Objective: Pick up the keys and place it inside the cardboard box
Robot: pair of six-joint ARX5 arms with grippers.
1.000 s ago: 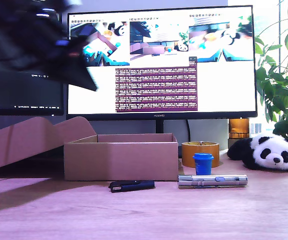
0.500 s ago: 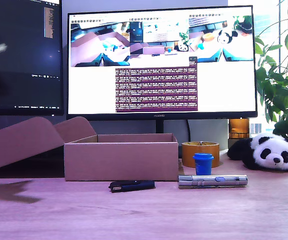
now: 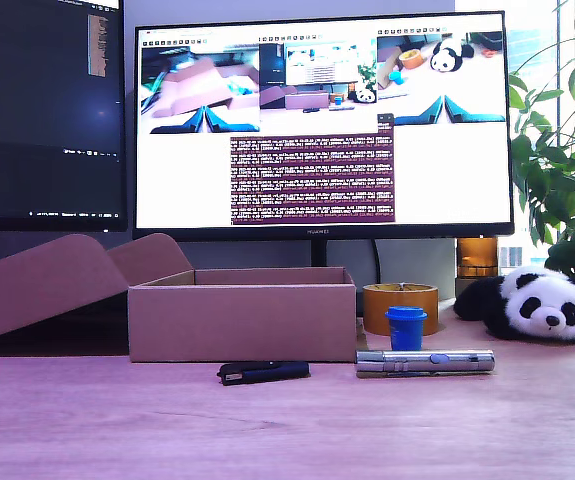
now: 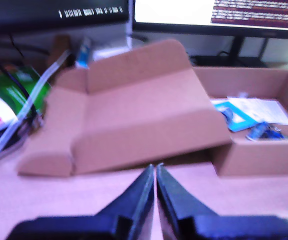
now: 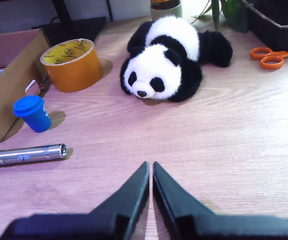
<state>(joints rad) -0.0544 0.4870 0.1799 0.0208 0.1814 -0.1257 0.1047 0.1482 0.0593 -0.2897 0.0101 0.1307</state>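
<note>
The cardboard box (image 3: 242,320) stands open at mid-table in the exterior view, its big flap (image 3: 57,280) folded out toward that view's left. In the first wrist view the flap (image 4: 138,115) lies ahead and the box wall (image 4: 254,157) sits beside it. A small blurred blue-and-silver bunch, the keys (image 4: 263,132), lies inside the box near a blue-edged card. My first gripper (image 4: 156,169) is shut and empty, short of the flap. My second gripper (image 5: 150,167) is shut and empty over bare wood. Neither arm shows in the exterior view.
In front of the box lie a black slim gadget (image 3: 263,372) and a silver flashlight (image 3: 425,361). A tape roll (image 5: 73,65), blue cup (image 5: 32,113), toy panda (image 5: 164,60) and orange scissors (image 5: 271,56) are nearby. Monitors (image 3: 322,120) and a plant (image 3: 567,160) stand behind.
The dark arm at the exterior view's upper left has swung out of that view, and its shadow on the table has gone. The objects on the table have not moved.
</note>
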